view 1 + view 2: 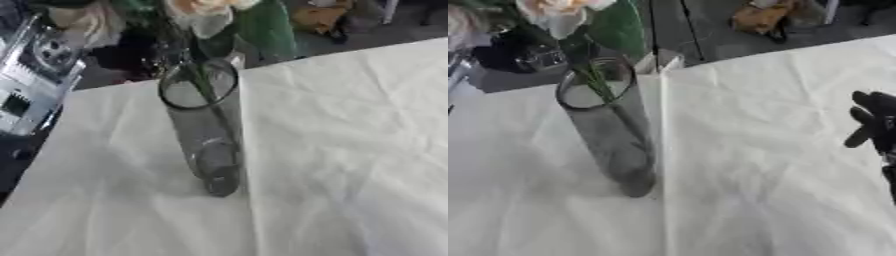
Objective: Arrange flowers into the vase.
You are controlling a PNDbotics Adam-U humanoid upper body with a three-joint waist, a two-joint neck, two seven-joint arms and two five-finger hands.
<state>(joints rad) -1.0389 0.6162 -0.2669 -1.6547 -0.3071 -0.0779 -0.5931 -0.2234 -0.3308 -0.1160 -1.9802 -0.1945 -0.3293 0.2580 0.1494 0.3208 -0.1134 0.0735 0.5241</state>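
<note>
A pale cream flower (557,15) is seen standing in the tall clear glass vase (605,125), upper left. Its thin soft stem (597,80) is best held low. The black right hand (872,122) is seen relaxed and empty at the right edge.

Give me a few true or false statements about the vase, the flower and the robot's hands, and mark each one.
1. The glass vase stands upright on the white tablecloth. True.
2. The vase holds no flower. False: a pale flower stands in it, its green stem running down through the rim.
3. The right hand is curled round the vase. False: it shows at the right edge of the right eye view, apart from the vase, holding nothing.
4. The left hand shows in neither view. True.
5. The vase lies on its side. False: it stands on its base.
</note>
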